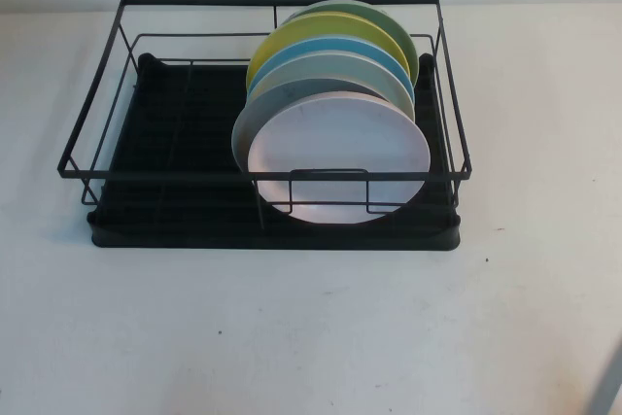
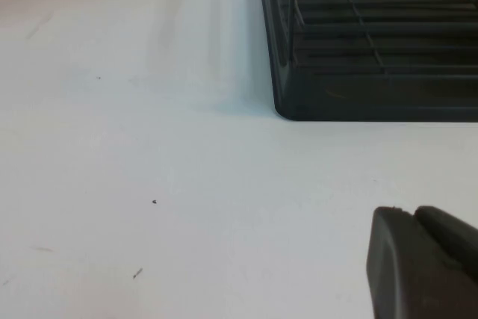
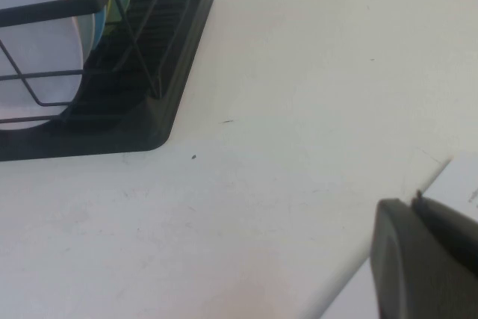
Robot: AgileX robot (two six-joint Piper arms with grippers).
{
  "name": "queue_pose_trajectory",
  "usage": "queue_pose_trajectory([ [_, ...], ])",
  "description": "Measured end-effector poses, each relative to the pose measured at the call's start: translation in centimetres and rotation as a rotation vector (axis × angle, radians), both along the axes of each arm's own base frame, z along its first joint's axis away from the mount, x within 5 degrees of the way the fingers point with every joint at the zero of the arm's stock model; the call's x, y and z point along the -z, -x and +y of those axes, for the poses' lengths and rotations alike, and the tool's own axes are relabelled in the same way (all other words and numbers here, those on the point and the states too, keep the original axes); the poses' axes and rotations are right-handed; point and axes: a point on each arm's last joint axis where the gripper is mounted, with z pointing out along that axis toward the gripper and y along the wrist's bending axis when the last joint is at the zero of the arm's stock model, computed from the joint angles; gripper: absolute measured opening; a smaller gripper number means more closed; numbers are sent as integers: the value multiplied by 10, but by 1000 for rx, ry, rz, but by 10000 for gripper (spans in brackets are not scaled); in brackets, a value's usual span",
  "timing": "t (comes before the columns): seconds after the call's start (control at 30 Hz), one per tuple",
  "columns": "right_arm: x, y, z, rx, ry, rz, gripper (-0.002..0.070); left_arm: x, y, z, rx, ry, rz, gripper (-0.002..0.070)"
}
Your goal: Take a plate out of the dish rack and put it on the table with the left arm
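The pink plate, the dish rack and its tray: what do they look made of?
The plate: smooth matte pink, probably plastic or melamine; ceramic isn't excluded. The dish rack: thin black rods, likely coated metal wire. Its tray: ribbed, dull black, seemingly moulded plastic. The left gripper and the right gripper each sit over bare table, away from the rack.

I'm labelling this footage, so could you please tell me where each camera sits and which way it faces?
High view: raised on the robot's side, angled down at the dish rack, the pink plate and the table; neither gripper shows.
Left wrist view: low over the table, facing the rack's corner; left gripper at the edge.
Right wrist view: faces the rack's other corner; right gripper at the edge.
All three share the rack.
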Motion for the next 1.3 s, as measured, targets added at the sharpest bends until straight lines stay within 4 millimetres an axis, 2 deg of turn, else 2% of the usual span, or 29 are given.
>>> queue_pose_trajectory([
  [0.43,0,0,0,0,0,0,-20,0,0,0,0,-2,0,-3],
  [1.17,0,0,0,0,0,0,-20,-1,0,-2,-11,140,1,-3],
  [1.23,0,0,0,0,0,0,-20,-2,0,-3,-12,193,-5,-3],
  [1.3,0,0,0,0,0,0,-20,-6,-1,-6,-20,335,-25,-3],
])
